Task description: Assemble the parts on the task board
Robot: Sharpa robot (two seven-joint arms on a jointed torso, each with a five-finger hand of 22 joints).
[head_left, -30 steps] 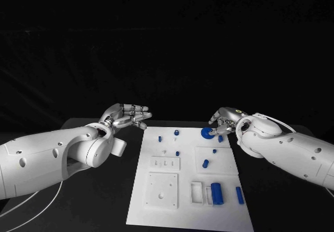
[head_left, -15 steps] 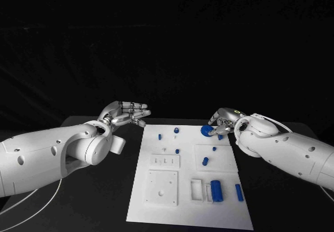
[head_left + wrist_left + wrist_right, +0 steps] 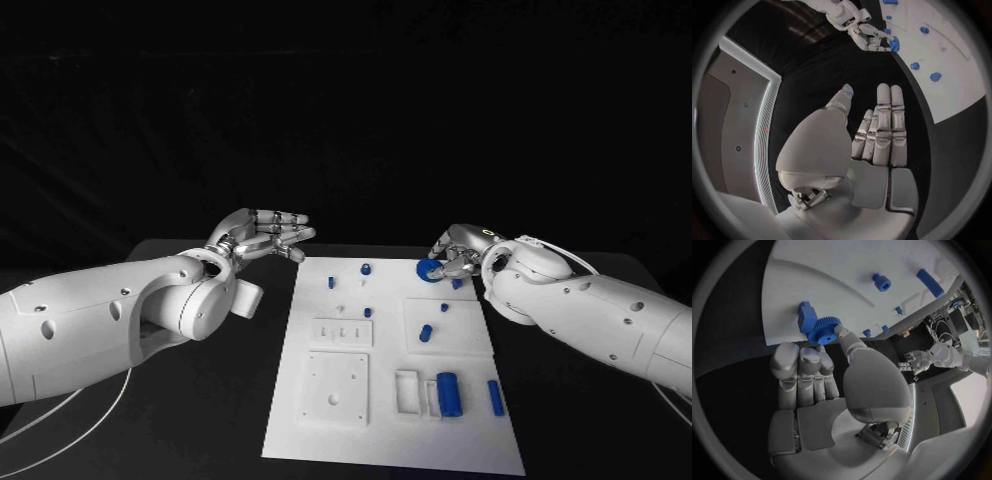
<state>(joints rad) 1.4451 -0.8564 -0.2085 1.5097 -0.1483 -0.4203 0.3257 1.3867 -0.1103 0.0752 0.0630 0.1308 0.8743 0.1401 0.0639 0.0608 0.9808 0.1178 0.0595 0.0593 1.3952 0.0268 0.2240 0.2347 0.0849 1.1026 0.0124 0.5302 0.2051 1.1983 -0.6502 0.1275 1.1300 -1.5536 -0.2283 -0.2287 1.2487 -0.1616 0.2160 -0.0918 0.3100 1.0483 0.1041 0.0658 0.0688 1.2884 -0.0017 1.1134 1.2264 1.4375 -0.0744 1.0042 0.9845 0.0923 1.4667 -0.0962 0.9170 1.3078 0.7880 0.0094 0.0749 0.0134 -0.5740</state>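
The task board [image 3: 389, 375], a white plate, lay flat at the middle of the black bench [image 3: 216, 400], its long side running away from the robot. A blue gear [image 3: 428, 270] sat at the board's far right edge, held between the fingertips of the right hand [image 3: 459, 256]; in the right wrist view the gear [image 3: 824, 330] was pinched near a small blue block [image 3: 806, 316] standing on the board. A blue cylinder [image 3: 447, 393] lay in a recess near the board's close end, with a slim blue bar [image 3: 496, 398] just beside it. Small blue pegs [image 3: 365, 269] stood toward the far end. The left hand [image 3: 263, 238] hovered off the board's far left corner, fingers extended together and gripping nothing.
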